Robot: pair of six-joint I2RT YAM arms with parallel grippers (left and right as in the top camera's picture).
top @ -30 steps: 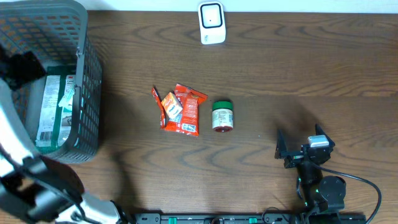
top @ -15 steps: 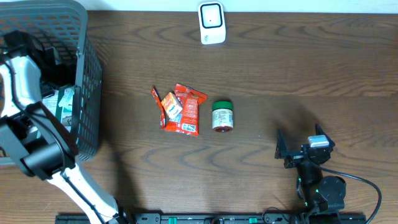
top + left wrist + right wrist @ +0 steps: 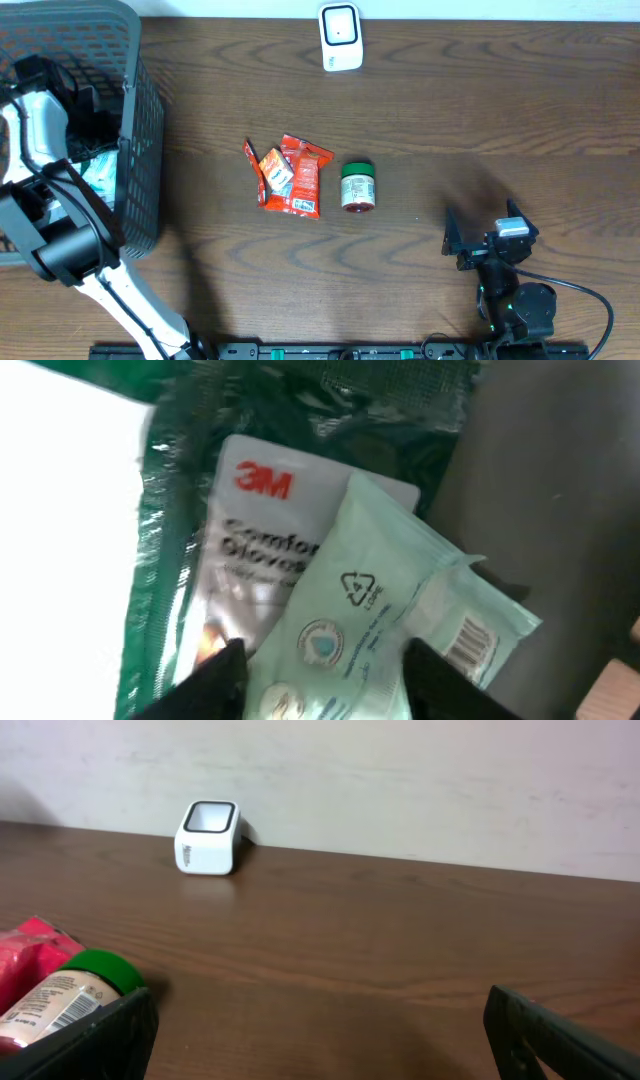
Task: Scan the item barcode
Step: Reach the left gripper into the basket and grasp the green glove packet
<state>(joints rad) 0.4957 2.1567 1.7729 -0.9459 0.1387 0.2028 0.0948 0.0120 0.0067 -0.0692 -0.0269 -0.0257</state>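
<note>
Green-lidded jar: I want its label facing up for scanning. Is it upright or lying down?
Lying on its side: the jar shows its label from overhead, green lid at one end.

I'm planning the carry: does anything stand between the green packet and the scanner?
Yes: the mesh wall of the basket. The green packet lies inside it, straddled by the left gripper; the scanner stands outside, well beyond that wall.

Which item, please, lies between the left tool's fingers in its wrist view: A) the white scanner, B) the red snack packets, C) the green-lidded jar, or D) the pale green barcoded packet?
D: the pale green barcoded packet fills the gap between the dark fingers of the left tool, lying over a 3M glove pack.
</note>
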